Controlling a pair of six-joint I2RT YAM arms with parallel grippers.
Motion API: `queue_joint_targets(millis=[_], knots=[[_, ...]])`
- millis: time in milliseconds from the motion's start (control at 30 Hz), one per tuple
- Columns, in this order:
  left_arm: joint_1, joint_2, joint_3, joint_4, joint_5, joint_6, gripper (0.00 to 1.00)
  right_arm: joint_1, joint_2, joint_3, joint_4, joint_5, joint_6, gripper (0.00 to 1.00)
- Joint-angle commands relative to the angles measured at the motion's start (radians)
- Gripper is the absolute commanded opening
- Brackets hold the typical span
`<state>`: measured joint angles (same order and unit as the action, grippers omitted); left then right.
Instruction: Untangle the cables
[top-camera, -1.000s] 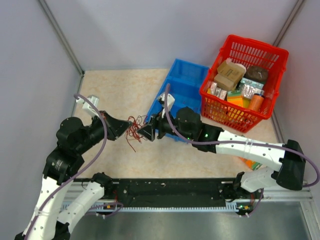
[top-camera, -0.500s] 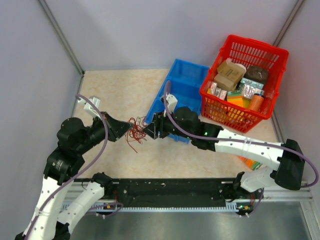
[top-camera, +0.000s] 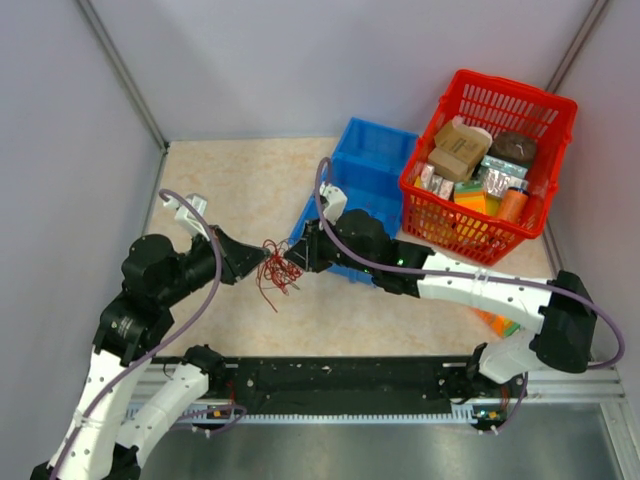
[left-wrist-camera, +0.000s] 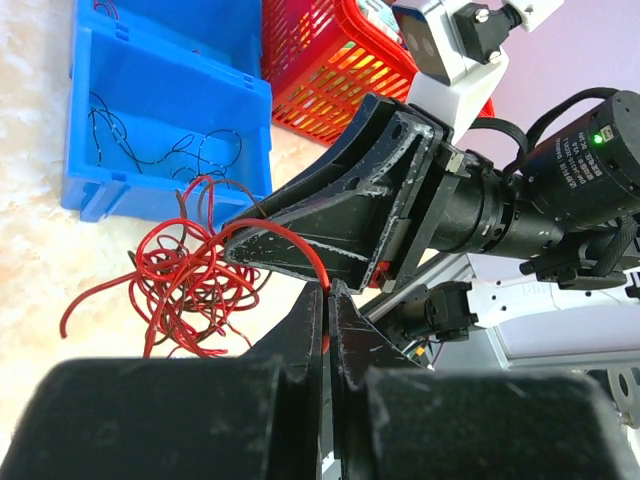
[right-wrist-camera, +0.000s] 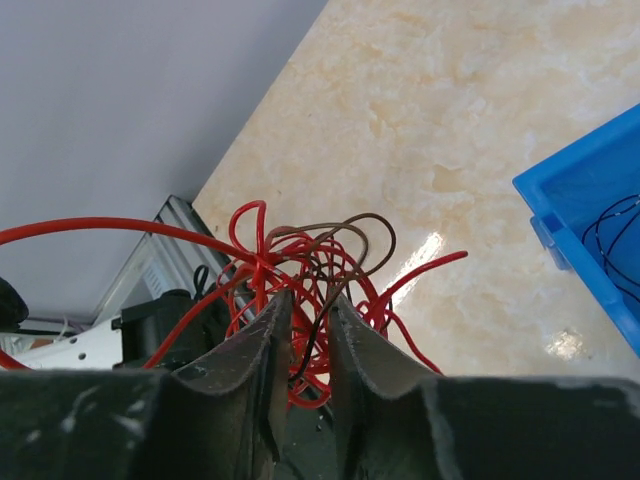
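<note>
The left gripper (left-wrist-camera: 327, 300) has its fingers pressed almost together, with one red strand nipped between the tips. Facing it tip to tip, nearly touching, is the right gripper (right-wrist-camera: 305, 312). Its fingers are drawn narrow too, and red and brown strands run down into the slit between them.

The cables (left-wrist-camera: 190, 285) bunch in a loose knot of red loops, with a few brown ones threaded through, hanging just beside and below both sets of fingertips. A couple of red ends hang free above the marbled table (right-wrist-camera: 450, 90). From above, the two dark gripper heads crowd in on the knot from either side, but its middle is in plain view there.

Just behind the right gripper's fingers lies the blue bin (left-wrist-camera: 150, 195), its near wall close to the tangle, and thin black wires (left-wrist-camera: 170, 150) lie loose on its floor. Past the bin, farther from the fingers, stands the red basket (left-wrist-camera: 320, 60), packed with packets and boxes (top-camera: 470, 160).
</note>
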<state>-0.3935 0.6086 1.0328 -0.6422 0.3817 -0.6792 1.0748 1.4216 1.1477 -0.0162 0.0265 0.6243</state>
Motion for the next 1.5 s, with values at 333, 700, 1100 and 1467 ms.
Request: queue_joint_targets(millis=[333,700,1100,1467], knots=[[-0.001,-0.108,-0.006,-0.181,-0.654,-0.023,0.0,-0.029,-0.294,-0.196,-0.191,0.438,-0.054,0.0],[-0.001,-0.225,-0.132,-0.182,-1.05,0.001,0.0,-0.225,-0.706,-0.47,-0.599,0.641,0.063,0.0],[-0.001,-0.089,-0.221,-0.086,-1.0,0.069,0.0,-0.257,-0.856,-0.342,-0.605,0.557,-0.116,0.0],[-0.001,-0.01,-0.286,-0.057,-0.866,0.058,0.43,-0.257,-0.713,-0.405,-0.217,-0.048,-0.106,0.0]])
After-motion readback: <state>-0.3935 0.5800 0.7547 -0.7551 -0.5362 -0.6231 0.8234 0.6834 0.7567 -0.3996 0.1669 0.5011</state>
